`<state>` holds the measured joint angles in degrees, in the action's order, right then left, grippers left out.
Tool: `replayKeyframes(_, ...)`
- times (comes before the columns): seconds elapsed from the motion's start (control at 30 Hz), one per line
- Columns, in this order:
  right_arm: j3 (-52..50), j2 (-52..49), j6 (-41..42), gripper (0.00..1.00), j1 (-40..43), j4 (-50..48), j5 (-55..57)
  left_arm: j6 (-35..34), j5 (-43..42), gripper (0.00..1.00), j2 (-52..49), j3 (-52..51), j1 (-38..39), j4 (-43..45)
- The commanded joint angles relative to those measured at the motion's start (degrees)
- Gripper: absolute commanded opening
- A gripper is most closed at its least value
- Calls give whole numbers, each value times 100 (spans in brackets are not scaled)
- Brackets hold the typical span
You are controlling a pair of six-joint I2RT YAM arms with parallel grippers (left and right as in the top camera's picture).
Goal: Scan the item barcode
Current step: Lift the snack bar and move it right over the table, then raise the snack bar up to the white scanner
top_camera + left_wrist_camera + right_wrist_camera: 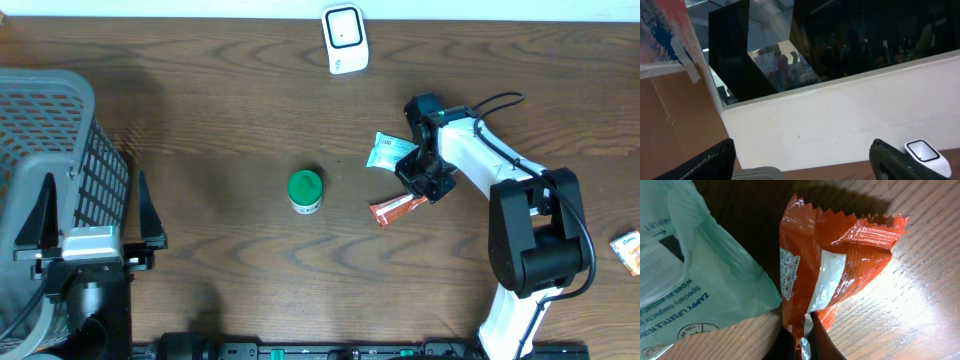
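Light, crinkly and likely slippery, the orange snack packet [840, 255] lies on the tabletop [925, 315] just beside a mint-green sachet [695, 275], its crimped end, probably the firmest hold, free and its body pinched in the clenched right claw [804, 347]; the left claw [805, 167] hangs released.

right arm [485, 160]: white links, black joints | cable [500, 98]: black | left tool [805, 160]: black

Basket [50, 150] left; scanner [345, 38] rear; tub [305, 190] centre; wrapper [398, 207] right of tub; pouch [388, 150] behind wrapper.
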<state>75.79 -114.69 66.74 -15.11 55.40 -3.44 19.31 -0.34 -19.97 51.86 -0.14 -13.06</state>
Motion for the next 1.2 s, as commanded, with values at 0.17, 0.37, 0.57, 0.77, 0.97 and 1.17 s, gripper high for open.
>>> replayKeyframes(0.17,138,584,-380,1,-9,251,-415,11,-74,86,70,-26,22,28)
replayKeyframes(0.37,136,1958,-365,1,-55,262,-326,11,-74,86,70,-33,22,31)
replayKeyframes(0.57,136,3195,136,1,-345,341,284,9,-74,86,70,-33,22,31)
replayKeyframes(0.77,136,3720,1440,1,-758,1202,800,9,-74,86,70,-33,22,28)
replayKeyframes(0.97,136,3753,2433,1,-1370,1687,1460,9,-74,86,70,-33,22,28)
replayKeyframes(1.17,136,3755,2669,2,-1864,1598,2153,9,-74,86,70,-33,22,28)
